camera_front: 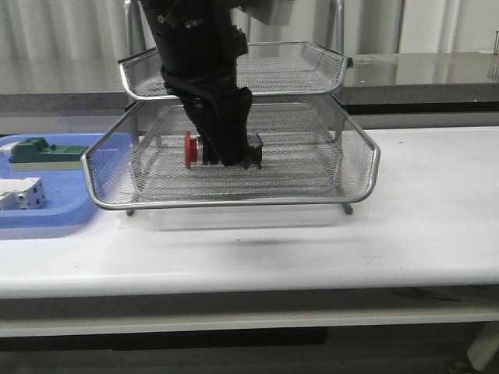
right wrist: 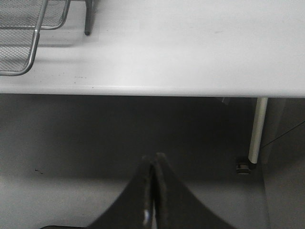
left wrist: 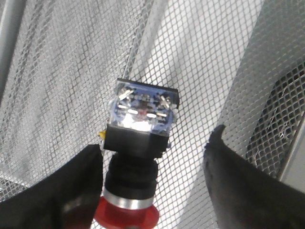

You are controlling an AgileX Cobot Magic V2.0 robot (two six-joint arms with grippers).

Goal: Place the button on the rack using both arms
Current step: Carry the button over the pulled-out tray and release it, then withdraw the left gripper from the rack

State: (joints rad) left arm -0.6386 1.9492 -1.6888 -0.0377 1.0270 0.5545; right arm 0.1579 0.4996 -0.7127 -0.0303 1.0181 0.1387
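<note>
Releasing: left gripper (left wrist: 155, 191) spread wide around the button (left wrist: 140, 143) lying in the rack (camera_front: 359, 167); right gripper (right wrist: 152, 191) pinched empty; next, lift clear.

Blue plastic tray (camera_front: 47, 220) far left on white tabletop (camera_front: 405, 226), holding green block (camera_front: 40, 151), white blocks (camera_front: 22, 193).

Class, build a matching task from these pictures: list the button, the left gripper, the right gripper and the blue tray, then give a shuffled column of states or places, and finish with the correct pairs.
Things:
1. button
2. left gripper
3. right gripper
4. blue tray

States or places:
A. fingers pressed together, over the table's front edge
B. lying on the mesh of the rack
C. fingers apart, either side of the button
D. on the table left of the rack, holding blocks

Pairs: 1-B, 2-C, 3-A, 4-D
</note>
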